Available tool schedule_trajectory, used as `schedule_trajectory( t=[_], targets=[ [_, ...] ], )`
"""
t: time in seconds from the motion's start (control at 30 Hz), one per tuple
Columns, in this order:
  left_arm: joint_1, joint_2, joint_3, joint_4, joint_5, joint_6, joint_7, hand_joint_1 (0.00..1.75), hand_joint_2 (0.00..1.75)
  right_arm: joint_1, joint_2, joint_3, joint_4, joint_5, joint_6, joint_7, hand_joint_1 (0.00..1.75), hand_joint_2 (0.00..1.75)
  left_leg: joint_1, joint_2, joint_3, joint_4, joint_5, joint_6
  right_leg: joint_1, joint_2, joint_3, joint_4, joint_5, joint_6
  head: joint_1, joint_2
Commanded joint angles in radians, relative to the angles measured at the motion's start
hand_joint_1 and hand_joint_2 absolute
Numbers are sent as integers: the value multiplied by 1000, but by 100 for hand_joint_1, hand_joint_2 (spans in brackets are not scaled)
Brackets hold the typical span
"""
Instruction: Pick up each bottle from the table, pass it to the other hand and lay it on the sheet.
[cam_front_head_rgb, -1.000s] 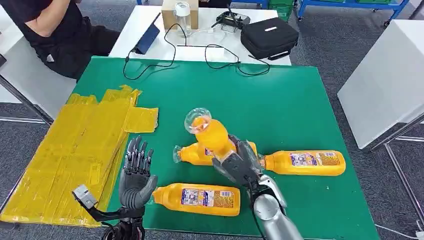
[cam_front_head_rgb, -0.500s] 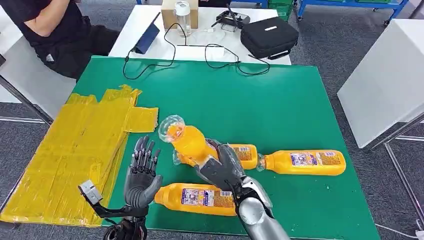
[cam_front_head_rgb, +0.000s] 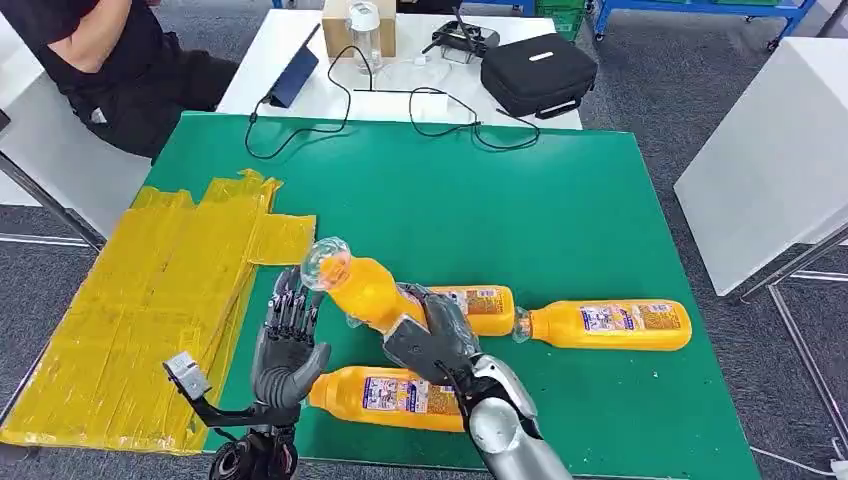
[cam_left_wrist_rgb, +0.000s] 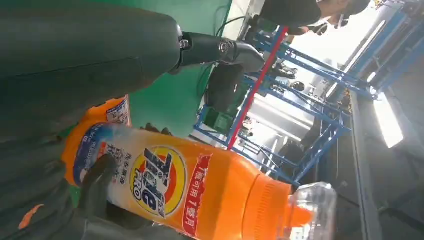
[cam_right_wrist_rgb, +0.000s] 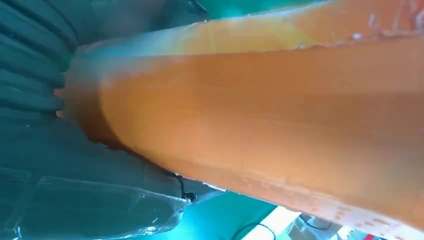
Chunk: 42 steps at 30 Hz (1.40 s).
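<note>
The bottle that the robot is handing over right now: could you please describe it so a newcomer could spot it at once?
On the green table, near the front edge, three orange bottles lie flat. Above them the right hand grips a fourth bottle, its clear cap tilted toward the open left hand. It alone is off the table.

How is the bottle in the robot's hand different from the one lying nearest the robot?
The held bottle is off the table, tilted, gripped by the right hand; the near bottle lies flat on the green table, untouched. The held bottle's clear cap points toward the yellow sheet. Both are orange, with printed labels.
</note>
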Motion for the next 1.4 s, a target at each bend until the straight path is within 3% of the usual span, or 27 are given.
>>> schedule_trajectory(
  t=[0.03, 0.23, 0.83, 1.13, 1.17, 1.4],
  targets=[
    [-26, 8, 15, 27, -11, 36, 4, 0, 175, -85, 40, 109, 100, 47, 30, 18, 175, 175, 1, 1, 4, 1, -2, -3, 1, 0, 3, 1, -1, -3, 0, 0],
    [-17, -7, 36, 0, -14, 29, 11, 0, 175, -99, 55, 185, 87, 88, 49, 55, 175, 175, 1, 1, 2, 0, -1, -2, 1, 0, 2, 0, -1, -2, 0, 0],
    [6, -18, 56, -52, -8, 42, 31, 0, 175, -115, 87, 232, 127, 100, 54, 67, 175, 175, 1, 1, 3, 1, -2, -2, 1, 0, 3, 0, -1, -3, 0, 0],
    [50, -20, 69, -106, -1, 42, 47, 0, 175, -171, 117, 439, 342, 79, 31, 102, 175, 175, 2, 2, 8, 1, -5, -4, 2, 0, 6, 2, -4, -5, 0, 0],
    [43, -16, 69, -98, 2, 44, 45, 0, 175, -183, 117, 449, 369, 72, 30, 92, 175, 175, 1, 2, 3, -1, -1, -2, 1, 1, 2, -1, 0, -2, 0, 0],
    [20, -17, 82, -52, 27, 52, 27, 0, 175, -198, 117, 547, 471, 43, 0, 67, 175, 175, 1, -3, 5, -1, -1, -3, 1, -4, 4, -1, -2, -3, 0, 0]
  ],
)
